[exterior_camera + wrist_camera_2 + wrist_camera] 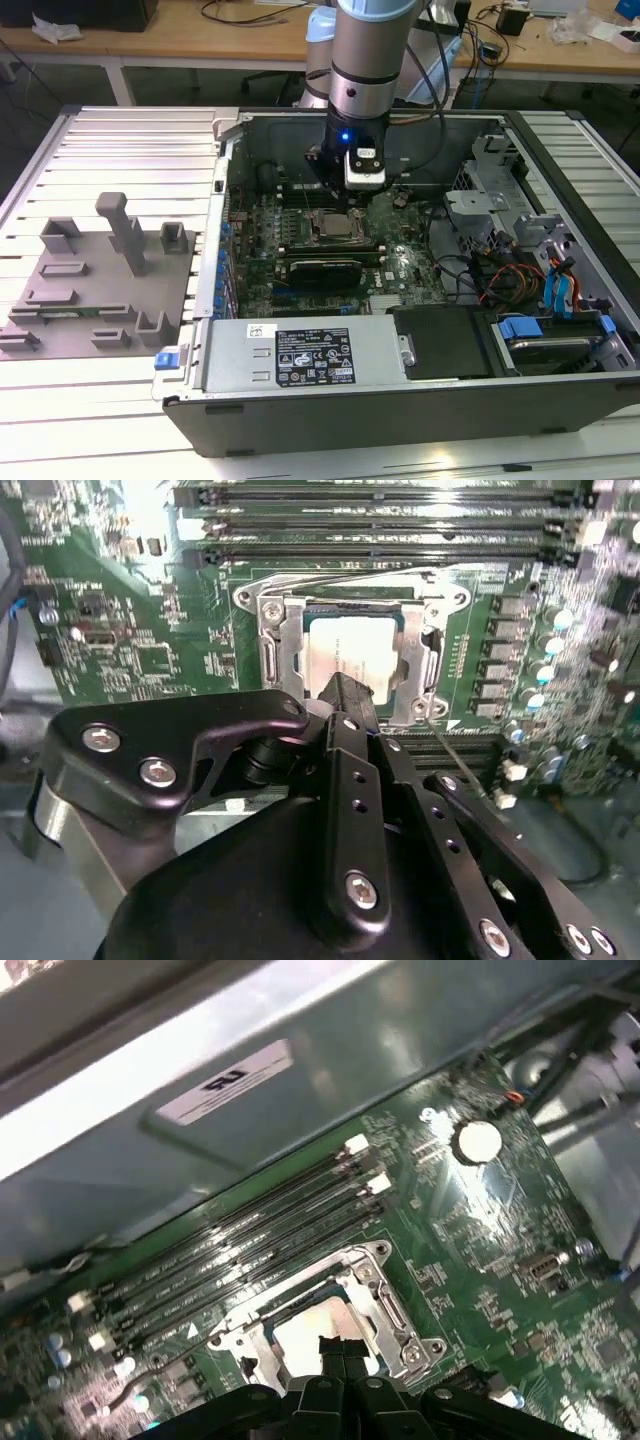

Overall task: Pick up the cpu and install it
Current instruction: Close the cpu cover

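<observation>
I look down on a pale, ribbed metal worktop. An open dark computer case lies on it, and beside the case, on the exterior view's left, there is a grey plastic fixture tray with upright posts. Behind the worktop are wooden desks with loose cables.

The silver arm reaches down into the case over the green motherboard. The small square cpu with a silvery-white top lies flat inside the square metal-framed socket, beside the long black memory slots. The black gripper hangs directly above the cpu. In both wrist views its jaws look pressed together, and I see nothing between them.

I cannot tell whether the tips touch the metal top or stay just over it. In the second wrist view the black linkage covers the near side of the socket, and in the first wrist view one edge of the cpu is hidden behind the gripper. In the exterior view the socket is partly hidden under the wrist.
</observation>
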Robot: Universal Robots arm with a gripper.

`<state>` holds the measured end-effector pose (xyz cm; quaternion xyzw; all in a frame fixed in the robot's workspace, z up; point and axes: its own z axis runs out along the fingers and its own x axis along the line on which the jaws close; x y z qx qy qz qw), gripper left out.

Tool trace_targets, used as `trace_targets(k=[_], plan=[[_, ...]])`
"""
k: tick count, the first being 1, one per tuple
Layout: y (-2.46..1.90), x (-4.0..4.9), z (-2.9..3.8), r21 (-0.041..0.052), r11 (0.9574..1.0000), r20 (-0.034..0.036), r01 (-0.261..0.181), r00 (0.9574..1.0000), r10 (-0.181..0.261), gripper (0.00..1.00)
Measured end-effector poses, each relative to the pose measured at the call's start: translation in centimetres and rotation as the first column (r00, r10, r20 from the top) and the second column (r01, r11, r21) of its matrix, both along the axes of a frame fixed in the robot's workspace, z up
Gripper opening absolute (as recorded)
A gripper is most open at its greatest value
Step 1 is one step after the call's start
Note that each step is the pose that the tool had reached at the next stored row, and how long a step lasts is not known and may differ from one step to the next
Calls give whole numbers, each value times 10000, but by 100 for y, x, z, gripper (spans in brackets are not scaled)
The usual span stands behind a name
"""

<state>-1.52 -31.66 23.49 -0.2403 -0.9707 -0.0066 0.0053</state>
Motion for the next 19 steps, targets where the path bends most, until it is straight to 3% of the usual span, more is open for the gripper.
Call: trace_targets(k=[3,8,10,11,12,15,19], plan=[[0,0,0,0,9975,0,-704,9975,704,11],[0,0,0,0,9859,0,-1674,9859,1674,11],[0,0,0,0,9771,-1,-2127,9771,2127,11],[0,0,0,0,9663,0,-2573,9663,2573,11],[0,0,0,0,9636,-1,-2675,9636,2675,11],[0,-18,-1,0,9632,-1,-2689,9632,2689,11],[0,-126,-6,-1,9617,3,-2740,9617,2740,11]])
